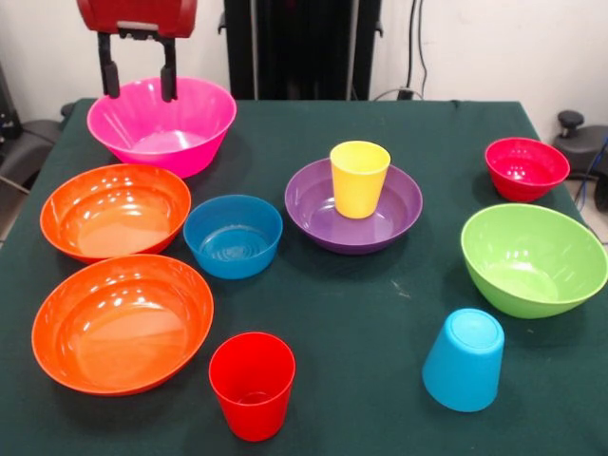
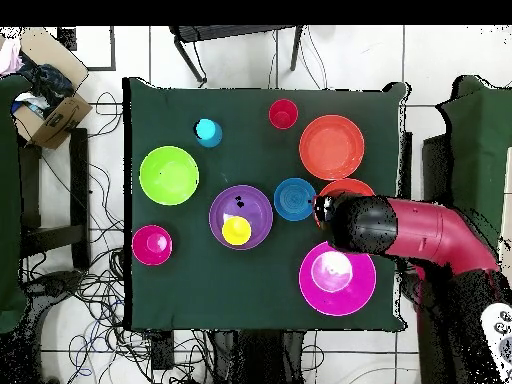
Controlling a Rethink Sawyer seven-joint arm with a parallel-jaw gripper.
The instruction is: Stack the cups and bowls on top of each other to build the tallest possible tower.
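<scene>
My gripper (image 1: 139, 84) is open and empty, its two black fingers hanging high over the rim of the farther orange bowl. Two orange bowls (image 1: 114, 211) (image 1: 122, 323) lie in front of the magenta bowl. In the overhead view one orange bowl (image 2: 331, 147) shows whole and the other (image 2: 347, 187) is partly under my arm (image 2: 420, 230). The small blue bowl (image 1: 233, 236) (image 2: 294, 199) stands beside the purple bowl (image 1: 309, 207) (image 2: 256, 204), which holds the upright yellow cup (image 1: 359, 178) (image 2: 237, 231). The lime bowl (image 1: 532, 258), crimson bowl (image 1: 525, 168), upturned light blue cup (image 1: 464, 359) and upright red cup (image 1: 252, 385) stand apart.
All things sit on a dark green tablecloth (image 1: 380, 313). The robot's black pedestal (image 1: 299, 47) stands at the far edge. In the overhead view a cardboard box (image 2: 50, 115) and loose cables (image 2: 100, 280) lie on the floor beside the table.
</scene>
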